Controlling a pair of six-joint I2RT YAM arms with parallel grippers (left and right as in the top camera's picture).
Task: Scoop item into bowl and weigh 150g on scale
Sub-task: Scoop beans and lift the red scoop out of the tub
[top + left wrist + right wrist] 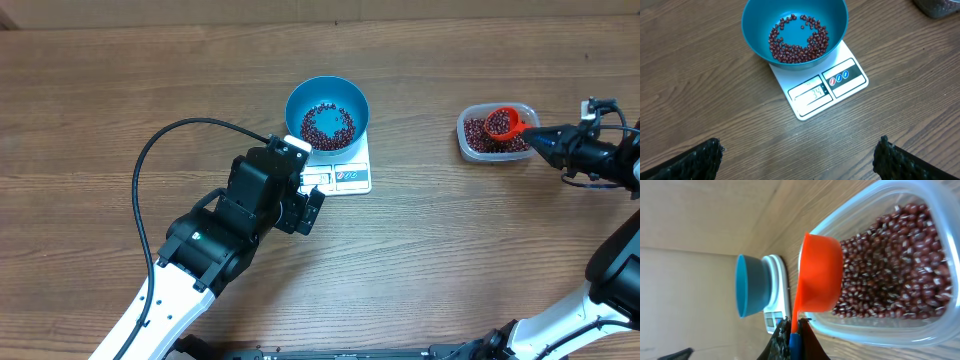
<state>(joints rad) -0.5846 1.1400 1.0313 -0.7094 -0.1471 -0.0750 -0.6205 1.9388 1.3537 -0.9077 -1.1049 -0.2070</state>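
Left fingers (695,161) are spread wide and holding nothing, hovering well above the worktop (700,90) just in front of the scale (840,82). From my left wrist I'm looking straight at it: the white scale sits flat, and the blue bowl (757,30) rests on its far half, leaving the display (812,93) and buttons uncovered. A ring of dark red-brown beans (797,47) lies in the bottom of the bowl, well short of filling it. The digits on the display are faint; I read something like 34, but I can't be sure.

Over on the right, well apart from the scale, my right fingers (815,345) are clamped shut on the blue-tipped handle (795,347) of the red scoop (820,272). The scoop's cup is inside the clear tub (880,210), over the mass of beans there, around the middle of the tub.
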